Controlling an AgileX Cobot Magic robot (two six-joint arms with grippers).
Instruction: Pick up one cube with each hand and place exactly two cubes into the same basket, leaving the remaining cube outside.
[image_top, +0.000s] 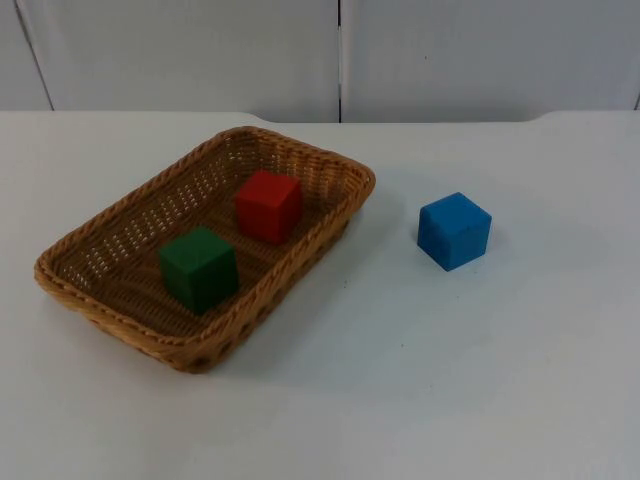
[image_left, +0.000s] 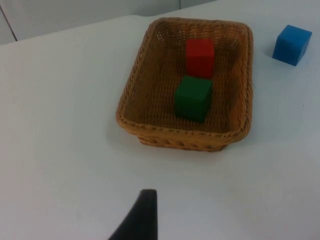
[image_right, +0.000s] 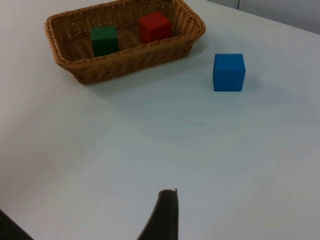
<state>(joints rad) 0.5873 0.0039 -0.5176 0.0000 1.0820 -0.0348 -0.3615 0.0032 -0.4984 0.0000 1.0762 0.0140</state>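
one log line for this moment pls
stage: done | basket: red cube + green cube inside | blue cube: on table, outside basket

You've got a plain white tabletop (image_top: 480, 380) with a matte surface, running from the lower edge of the top view up to the far side. It ends across the upper part of that frame at a grey partition wall (image_top: 180, 50). The wall is made of flat panels; you can see a dark vertical seam just right of centre and a slanted one at upper left. A few tiny dark specks mark the tabletop.
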